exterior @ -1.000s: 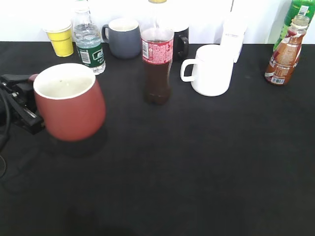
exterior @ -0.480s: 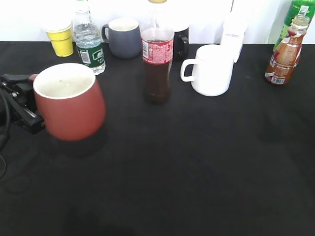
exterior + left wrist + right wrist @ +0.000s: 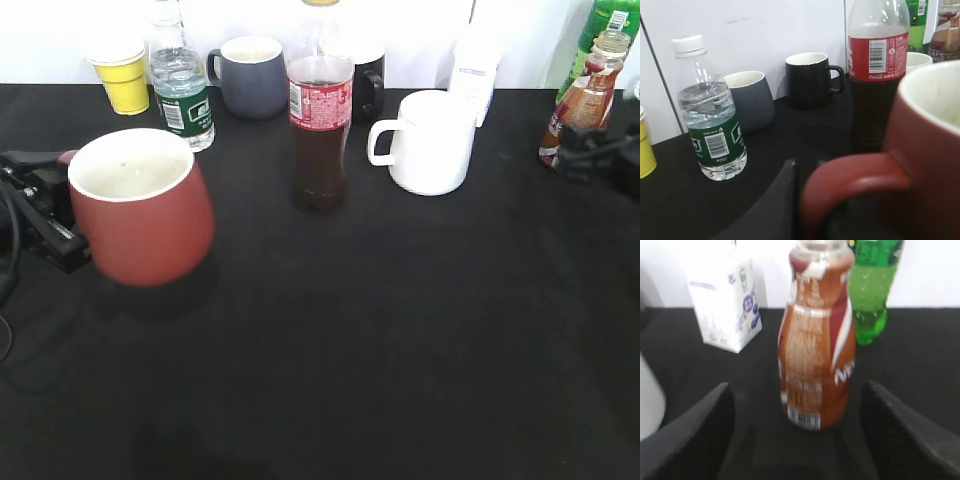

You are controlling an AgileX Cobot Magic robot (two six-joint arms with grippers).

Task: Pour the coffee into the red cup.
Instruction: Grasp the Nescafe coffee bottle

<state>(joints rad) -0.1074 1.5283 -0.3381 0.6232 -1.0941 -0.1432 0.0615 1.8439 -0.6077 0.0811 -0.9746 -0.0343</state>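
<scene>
A: Checking right gripper (image 3: pixel 800 440); jaws spread wide, coffee (image 3: pixel 816 340) standing upright between them, no contact on either side; cap end cropped at the top of the wrist view.

B: Where on the table (image 3: pixel 400 350)?

A: Exterior view, coffee (image 3: pixel 583 95) at roughly 2 o'clock from table centre, far right edge; right gripper (image 3: pixel 590 158) dark and low across its base, partly out of view. Green bottle (image 3: pixel 872 285) just behind the coffee at 1 o'clock; white carton (image 3: pixel 727 302) at 10 o'clock from it, apart.

B: Left side?

A: Left gripper (image 3: pixel 45 215) at 9 o'clock, at the red cup's (image 3: pixel 140 205) handle (image 3: pixel 852 180); one black finger (image 3: pixel 772 210) beside the handle loop in the wrist view; it's clamped. Cup upright, white inside, nothing visible in it.

B: Between them?

A: Cola bottle (image 3: pixel 320 125) near 12 o'clock; white mug (image 3: pixel 430 140) at 1 o'clock; grey mug (image 3: pixel 250 75), black mug (image 3: pixel 810 80), water bottle (image 3: pixel 182 90), yellow cup (image 3: pixel 124 75) along the back edge, 10 to 12 o'clock.
</scene>
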